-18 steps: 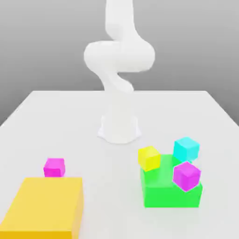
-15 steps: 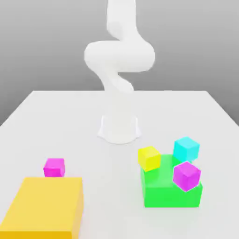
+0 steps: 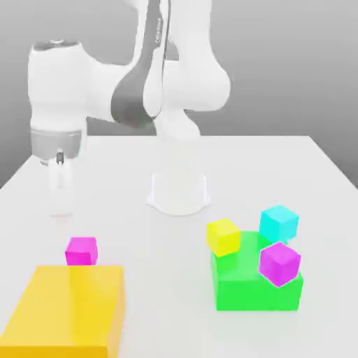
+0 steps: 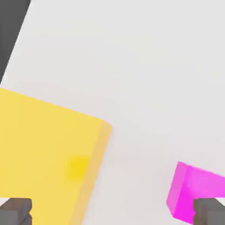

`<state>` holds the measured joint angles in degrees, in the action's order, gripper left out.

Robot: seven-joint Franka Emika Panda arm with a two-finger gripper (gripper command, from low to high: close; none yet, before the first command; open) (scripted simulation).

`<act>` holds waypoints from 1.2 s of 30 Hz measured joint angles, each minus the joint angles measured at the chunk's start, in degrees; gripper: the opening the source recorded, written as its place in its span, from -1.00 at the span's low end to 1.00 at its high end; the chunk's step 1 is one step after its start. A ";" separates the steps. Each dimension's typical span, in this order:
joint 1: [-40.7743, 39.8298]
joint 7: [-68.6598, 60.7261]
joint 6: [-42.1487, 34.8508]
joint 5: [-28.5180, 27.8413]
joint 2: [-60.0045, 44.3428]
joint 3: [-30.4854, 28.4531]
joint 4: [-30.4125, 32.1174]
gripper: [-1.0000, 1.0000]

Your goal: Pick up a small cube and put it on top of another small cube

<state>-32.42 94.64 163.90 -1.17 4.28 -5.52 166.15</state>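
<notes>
Your gripper [image 4: 112, 211] is wide open and holds nothing; in the hand view its two dark fingertips [image 4: 16, 211] stand apart, one over the yellow block [image 4: 44, 154], the other just at the pink cube [image 4: 193, 193]. In the exterior view the hand hangs above the table [image 3: 280, 161] on that view's left, farther back than the pink cube [image 3: 81, 250], which sits on the table touching or just beside the far edge of the yellow block [image 3: 66, 308].

You are in the approach to the pick, I judge. The cube is off to one side of the fingers, not between them, so shift the hand across until the cube sits midway between the tips before you come down. Mind the yellow block: it is so close to the cube that a finger could land on its top or edge. Turn the wrist, if needed, so the fingers close on the two faces that are free of the block. Descend straight, close only when both tips bracket the cube.

Count what you have: four small cubes, namely one pink, one purple cube [image 3: 279, 263], one yellow cube [image 3: 224, 236], one cyan cube [image 3: 279, 223]. Two large blocks: one yellow, one green block [image 3: 245, 283]. The purple, small yellow and cyan ones cluster on or around the green block on the right; exactly which rest on it I cannot tell.
</notes>
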 joint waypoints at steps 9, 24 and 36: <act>-5.18 -1.79 14.03 5.39 -17.31 4.73 -1.24 -1.00; -3.22 3.78 -0.45 1.69 -0.04 4.51 1.37 -1.00; 16.31 34.59 -23.55 15.68 23.49 23.65 0.97 -1.00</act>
<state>-16.11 129.23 140.35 14.50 27.78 18.13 167.12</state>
